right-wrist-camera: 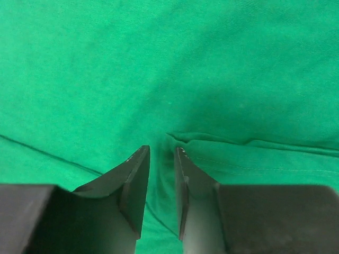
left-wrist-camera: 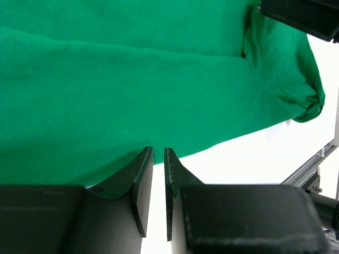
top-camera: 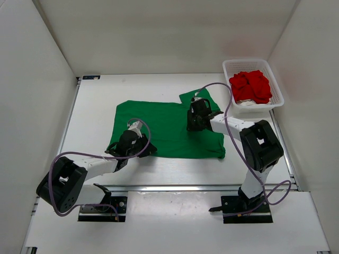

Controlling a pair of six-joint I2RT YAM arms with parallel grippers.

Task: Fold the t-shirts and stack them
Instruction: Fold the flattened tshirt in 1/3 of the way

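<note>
We see the green t-shirt (top-camera: 169, 127) spread mostly flat on the table (top-camera: 159, 172), approx mid-table, w/ one sleeve sticking out toward the far right. The left gripper (left-wrist-camera: 158, 151) sits low at the shirt's near edge, left of the middle. In its wrist view the fingers are nearly together w/ only a thin slit btw them, tips right at the hem where green meets bare table. We can't tell whether the hem is nipped or just touched. The right gripper (right-wrist-camera: 161, 151) is down over the shirt's far-right part, near that sleeve. Its fingers stand a little apart, green cloth shows thru the gap, nothing is pinched btw them, and a fold line runs just ahead of the tips. The red t-shirt (top-camera: 251, 84) lies crumpled in the white mesh basket (top-camera: 277, 94) at the far right corner, well apart from the green one. A bit of pale cloth (top-camera: 243, 102) peeks out under the red on the basket's near side.
</note>
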